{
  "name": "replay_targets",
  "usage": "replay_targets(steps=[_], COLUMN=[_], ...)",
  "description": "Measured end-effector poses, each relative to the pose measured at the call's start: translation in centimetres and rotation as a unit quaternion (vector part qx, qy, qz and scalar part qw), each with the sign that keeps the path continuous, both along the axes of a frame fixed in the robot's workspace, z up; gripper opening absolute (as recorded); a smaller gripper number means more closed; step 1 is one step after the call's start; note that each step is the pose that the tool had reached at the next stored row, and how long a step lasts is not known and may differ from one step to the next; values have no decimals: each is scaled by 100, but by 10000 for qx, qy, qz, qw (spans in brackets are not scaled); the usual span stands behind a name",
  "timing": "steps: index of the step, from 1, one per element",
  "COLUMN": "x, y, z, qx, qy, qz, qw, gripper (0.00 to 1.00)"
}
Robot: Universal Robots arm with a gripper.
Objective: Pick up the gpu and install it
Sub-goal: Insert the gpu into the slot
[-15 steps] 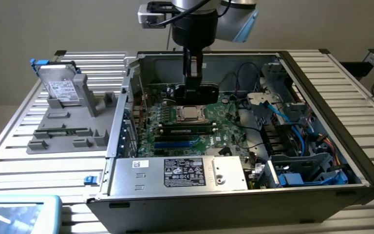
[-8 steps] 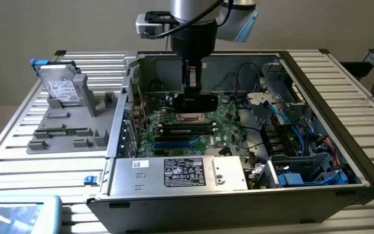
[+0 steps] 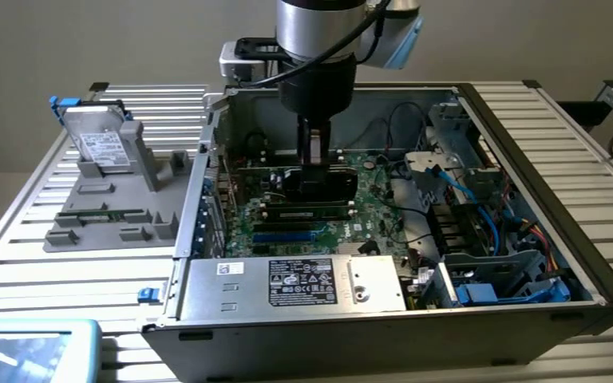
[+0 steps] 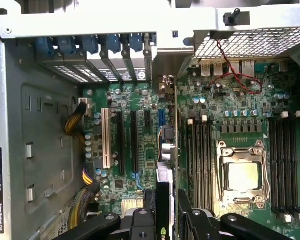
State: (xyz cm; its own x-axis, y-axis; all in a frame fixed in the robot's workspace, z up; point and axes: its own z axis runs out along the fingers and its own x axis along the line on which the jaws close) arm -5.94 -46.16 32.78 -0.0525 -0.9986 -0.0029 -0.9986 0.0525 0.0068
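Hand (image 4: 165, 217) gripping gpu (image 4: 163, 175) edge-on, over motherboard (image 4: 140, 145)

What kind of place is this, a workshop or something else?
Probably a robotics lab bench for computer assembly: an open desktop computer case sits on a slatted aluminium table, a grey fixture beside it holds a hard drive, and a robot arm reaches into the case.

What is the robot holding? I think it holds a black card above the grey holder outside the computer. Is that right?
The place is wrong. The gripper does hold the black card, but inside the open computer, over the green board, not above the grey holder. The wrist view shows it.
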Motion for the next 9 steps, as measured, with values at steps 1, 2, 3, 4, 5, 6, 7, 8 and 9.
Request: replay_targets(steps=[1, 2, 3, 4, 5, 6, 7, 8, 9], x=[-2, -5, -6, -7, -9, -10, -12, -14, -16], y=[-6, -10, -12, -12, -12, -12, -11, -10, -9], z=[-9, -13, -19, -26, -34, -44, -52, -61, -74], qx=[-9, -18, -28, -53, -75, -96, -122, -147, -161], qy=[-1, 0, 0, 1, 1, 0, 0, 0, 0], qz=[0, -1, -1, 0, 0, 1, 1, 2, 3], qw=[10000, 10000, 10000, 10000, 10000, 10000, 9999, 9999, 9999], gripper=[28, 28, 28, 28, 28, 28, 28, 28, 28])
